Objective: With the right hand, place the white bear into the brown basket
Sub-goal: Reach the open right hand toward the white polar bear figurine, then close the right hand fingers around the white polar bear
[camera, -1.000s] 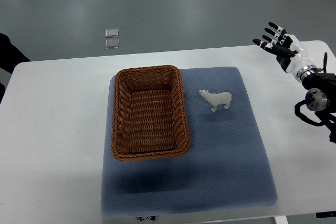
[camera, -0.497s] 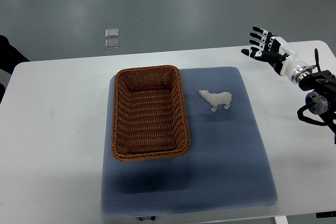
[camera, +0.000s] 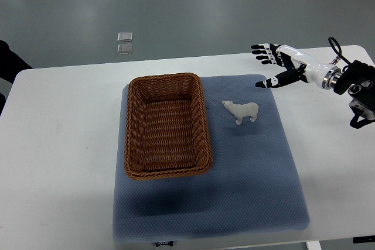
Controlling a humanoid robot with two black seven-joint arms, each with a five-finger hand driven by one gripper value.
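Wicker of the brown basket [camera: 167, 126] is sitting empty on a blue mat [camera: 246, 185], the white bear [camera: 241, 110] standing just beside it. Right hand [camera: 280, 65] is hovering near the mat's far corner, fingers [camera: 262, 47] spread, holding nothing.

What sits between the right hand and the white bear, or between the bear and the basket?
Nothing visible. The open right hand hovers up and right of the white bear, with only bare blue mat between. The brown basket lies just left, empty.
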